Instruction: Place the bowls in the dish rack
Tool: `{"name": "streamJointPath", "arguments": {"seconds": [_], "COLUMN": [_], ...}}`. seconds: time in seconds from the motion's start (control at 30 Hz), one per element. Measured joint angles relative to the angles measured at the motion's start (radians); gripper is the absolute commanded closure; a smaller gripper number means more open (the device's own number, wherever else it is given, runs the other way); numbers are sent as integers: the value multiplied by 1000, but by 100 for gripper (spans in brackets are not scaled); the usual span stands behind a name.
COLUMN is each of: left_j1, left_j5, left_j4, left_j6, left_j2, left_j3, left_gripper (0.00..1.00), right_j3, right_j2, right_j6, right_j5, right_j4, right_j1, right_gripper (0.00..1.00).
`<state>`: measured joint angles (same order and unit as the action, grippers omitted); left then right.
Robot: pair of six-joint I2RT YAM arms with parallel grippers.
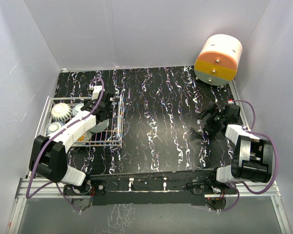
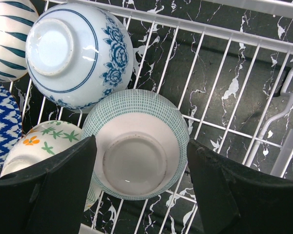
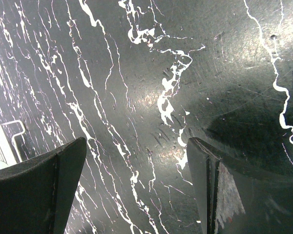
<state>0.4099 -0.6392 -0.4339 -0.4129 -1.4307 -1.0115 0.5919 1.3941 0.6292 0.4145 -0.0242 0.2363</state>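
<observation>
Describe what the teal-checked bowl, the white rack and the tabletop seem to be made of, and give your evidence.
Teal-checked bowl: probably glazed ceramic, going by its glossy sheen and plain raised foot ring.
Dish rack: likely metal wire with a white coating, since the rods are thin, smooth and uniform.
Tabletop: black with white veins like marble and a semi-gloss glare. It could be stone, print or laminate; the look leaves this open.

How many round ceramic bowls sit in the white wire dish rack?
5 show, in the left wrist view: teal-striped bowl top-left, blue-rose bowl beside it, teal-grid bowl flanked by the left gripper, blue-zigzag bowl and green-leaf bowl lower left. More may be hidden.
</observation>
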Motion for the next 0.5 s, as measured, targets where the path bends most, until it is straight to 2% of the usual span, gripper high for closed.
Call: {"name": "streamJointPath", "arguments": {"seconds": [0.17, 0.5], "left_j1": [0, 0], "left_j5": [-2, -16], "left_j4": [3, -1], "left_j6": [-2, -17], "left_j2": [-21, -21], "left_j3": [0, -1], "left_gripper": [29, 37], "right_j3": [0, 0], "right_j2": [0, 0], "right_j6": [0, 0], "right_j5": [0, 0], "right_j4": [0, 0], "right_j1": [0, 0], "right_gripper": [14, 14]}}
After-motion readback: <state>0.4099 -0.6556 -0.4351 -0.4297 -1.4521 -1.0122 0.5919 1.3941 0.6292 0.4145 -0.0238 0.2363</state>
